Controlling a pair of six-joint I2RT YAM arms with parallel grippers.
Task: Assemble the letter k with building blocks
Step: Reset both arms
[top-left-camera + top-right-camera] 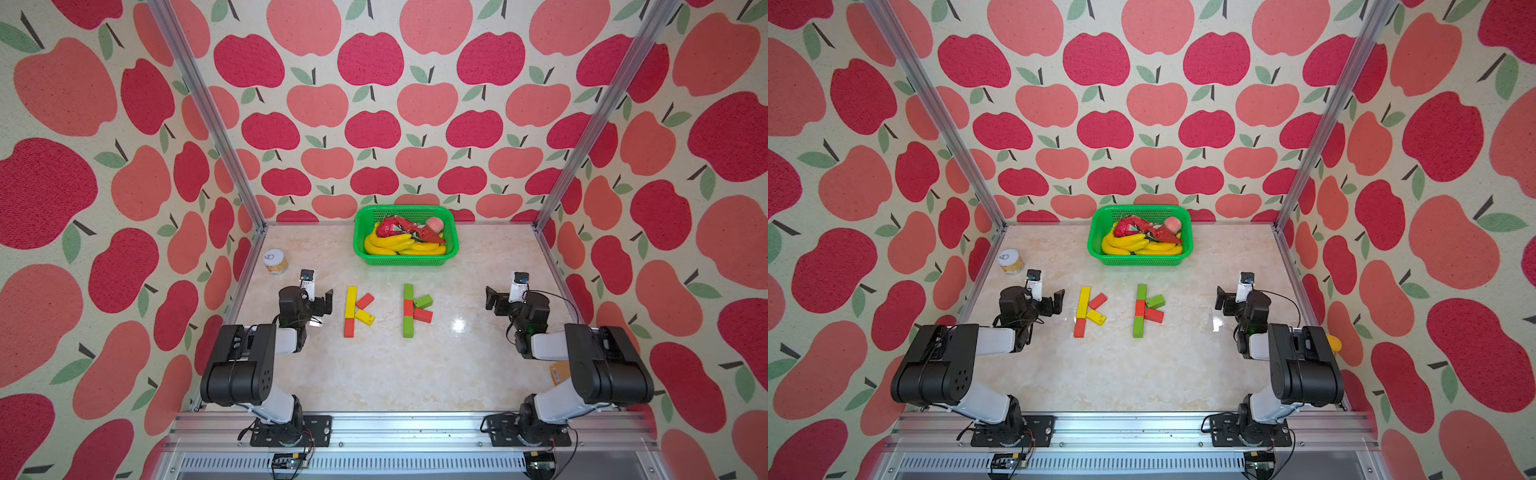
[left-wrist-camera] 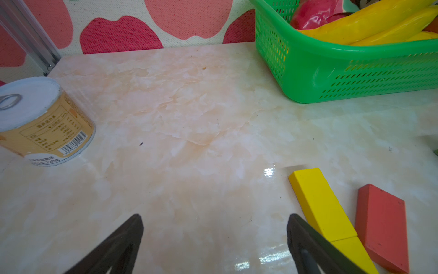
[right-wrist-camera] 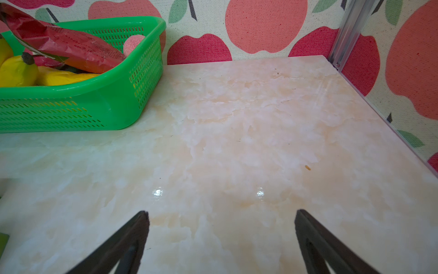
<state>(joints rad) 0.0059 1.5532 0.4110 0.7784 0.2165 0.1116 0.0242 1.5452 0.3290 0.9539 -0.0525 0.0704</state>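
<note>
We find the building blocks [image 1: 351, 301] lying flat near the middle of the table [image 1: 374, 374], set out as two letter k shapes side by side; the one toward 9 o'clock has a yellow-and-red stem with a red and a yellow arm; the one toward 3 o'clock has a green-and-red stem with a green and a red arm. The left end effector [image 2: 215, 215] is at 9 o'clock of the blocks, spread wide and empty (one finger [image 2: 305, 242] overlaps the yellow stem in its wrist view); the right end effector [image 3: 222, 211] is at 3 o'clock, equally wide, gripping nothing. At 12 o'clock sits a green basket [image 1: 405, 261] of toy bananas [image 1: 386, 243]; a can [image 1: 275, 262] stands at 10 o'clock.
</note>
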